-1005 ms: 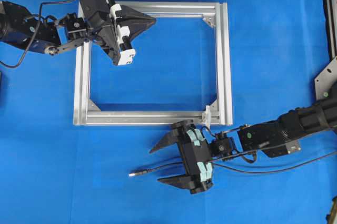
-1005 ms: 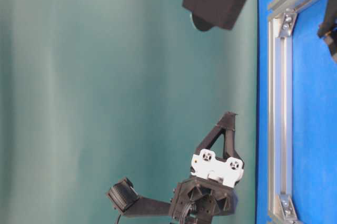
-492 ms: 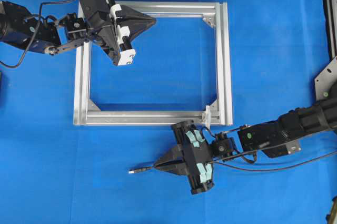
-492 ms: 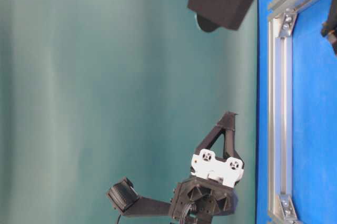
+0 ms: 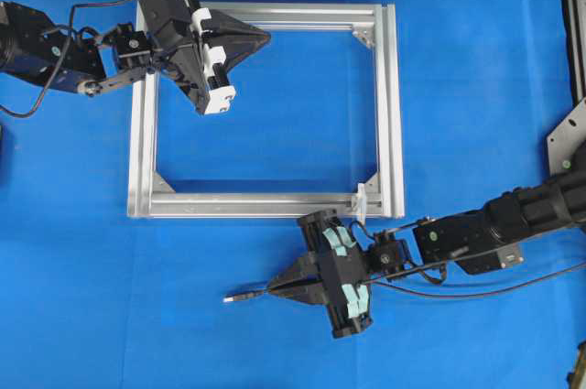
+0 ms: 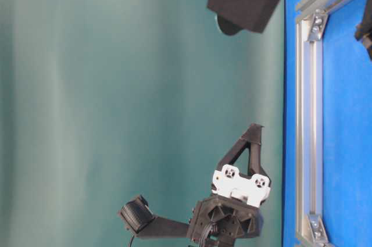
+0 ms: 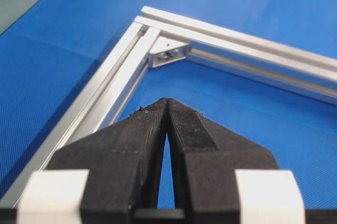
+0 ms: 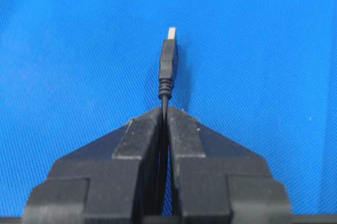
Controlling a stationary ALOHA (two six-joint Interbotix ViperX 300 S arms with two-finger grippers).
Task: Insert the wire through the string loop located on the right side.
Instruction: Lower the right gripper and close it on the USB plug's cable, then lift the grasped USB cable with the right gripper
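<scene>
Black and thin, the wire (image 5: pixel 430 294) is seen lying on the blue counter (image 5: pixel 458 87), below the metal frame (image 5: pixel 389 105) in the overhead view. Its small plug (image 8: pixel 168 63) with the silvery tip sticks out just past the tips of the right gripper (image 5: pixel 272 290). The jaws of that gripper are pressed together on the wire, right behind the plug, as is shown in the right wrist view. From the jaws the wire is led back under the gripper and away to the right edge of the overhead view.

Just above the right gripper, the tiny white string loop (image 5: pixel 360 199) is found on the bottom bar of the frame, near its right corner. The plug is pointed to the left, away from the loop, and the two are kept apart.

The frame is made of silvery bars, joined in a square, with a small corner bracket (image 7: pixel 168 52) set inside a corner. It is laid flat on the counter.

The left gripper (image 5: pixel 265 37) is held at the top left part of the frame, its tips over the top bar in the overhead view. Its jaws are clenched with nothing between them, as is seen in the left wrist view. In the table-level view it is seen raised off the counter.
</scene>
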